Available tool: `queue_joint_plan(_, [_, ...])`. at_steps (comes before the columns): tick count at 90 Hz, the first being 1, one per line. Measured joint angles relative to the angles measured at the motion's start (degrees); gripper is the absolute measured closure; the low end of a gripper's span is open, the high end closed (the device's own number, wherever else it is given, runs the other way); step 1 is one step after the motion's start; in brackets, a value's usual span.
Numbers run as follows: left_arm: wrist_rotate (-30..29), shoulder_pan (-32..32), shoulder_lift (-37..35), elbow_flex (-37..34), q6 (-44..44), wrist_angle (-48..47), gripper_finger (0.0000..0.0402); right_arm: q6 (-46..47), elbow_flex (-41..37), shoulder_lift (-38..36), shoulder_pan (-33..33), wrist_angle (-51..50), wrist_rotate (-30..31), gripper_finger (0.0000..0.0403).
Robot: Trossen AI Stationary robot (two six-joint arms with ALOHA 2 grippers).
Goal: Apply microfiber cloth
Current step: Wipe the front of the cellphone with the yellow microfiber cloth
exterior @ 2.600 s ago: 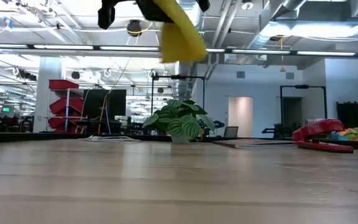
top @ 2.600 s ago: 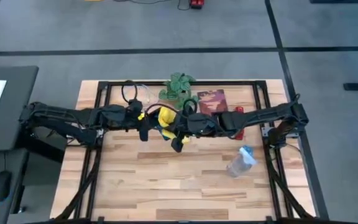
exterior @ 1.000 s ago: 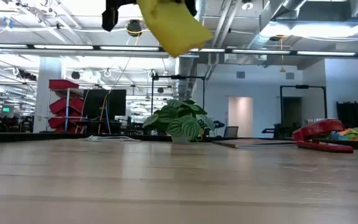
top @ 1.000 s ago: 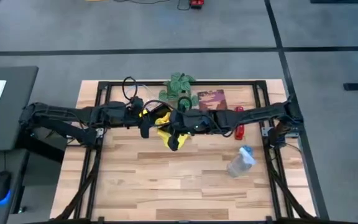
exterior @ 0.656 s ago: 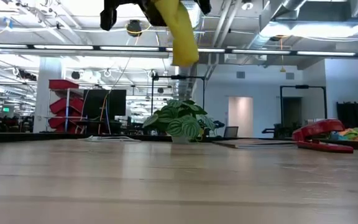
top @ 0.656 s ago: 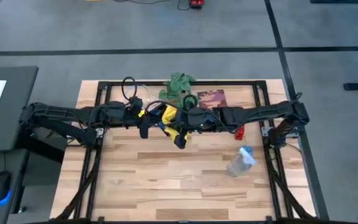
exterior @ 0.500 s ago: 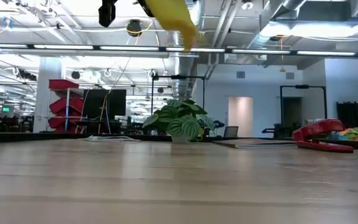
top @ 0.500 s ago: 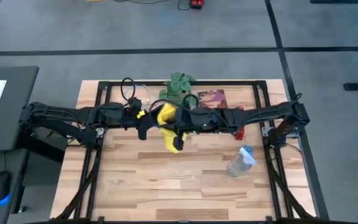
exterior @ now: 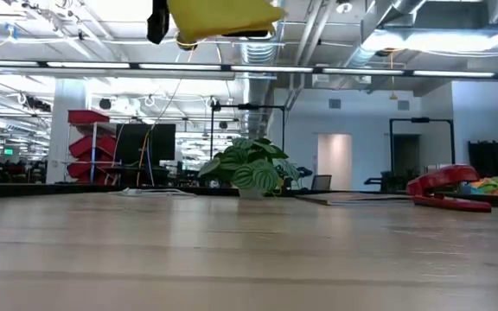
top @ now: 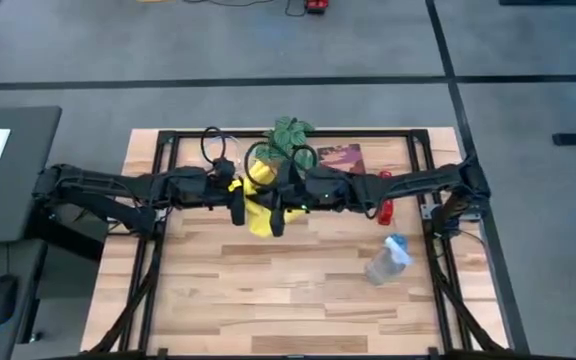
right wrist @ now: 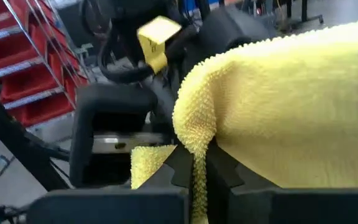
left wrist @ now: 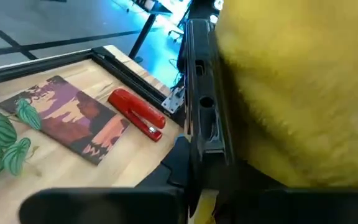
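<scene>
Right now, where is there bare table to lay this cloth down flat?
The near half of the table is bare, bordered on the right by the plastic bottle. The far edge is crowded: plant, booklet, red stapler. Both grippers hold the microfiber cloth above mid-table.

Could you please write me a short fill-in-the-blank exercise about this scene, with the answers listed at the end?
1. The right gripper is pinching a cloth coloured ____.
2. In the low view, the cloth hangs ____ the table, not touching it.
3. Beside the booklet lies a red ____.

Missing words: yellow; above; stapler
</scene>
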Motion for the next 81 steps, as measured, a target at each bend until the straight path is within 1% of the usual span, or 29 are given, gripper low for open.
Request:
queue_joint_plan(13, [-0.1,0.1,0.1,0.0,-0.4,1.8,0.0391,0.0,0.1,0.0,0.1,-3.2,2.4,0.0403])
queue_joint_plan(28, [-0.3,0.2,-0.2,0.0,-0.3,0.8,0.0391,-0.2,0.1,-1.2,0.3,-9.8,6.5,0.0403])
queue_joint_plan(52, [0.1,0.1,-0.6,0.2,-0.4,-0.2,0.0391,-1.7,-0.2,-5.1,0.3,-16.7,8.9,0.0403])
queue_joint_plan(62, [1.2,0.1,-0.7,0.3,-0.3,-1.6,0.0391,-3.8,-0.3,-6.7,0.7,-16.9,9.3,0.0403])
queue_joint_plan(73, [2.2,0.1,-0.7,0.3,-0.2,-2.4,0.0391,-4.8,-0.3,-7.4,0.5,-14.0,8.6,0.0403])
queue_joint_plan(81, [3.1,0.1,-0.7,0.3,-0.1,-2.4,0.0391,-5.0,-0.3,-7.4,-0.2,-12.0,5.9,0.0403])
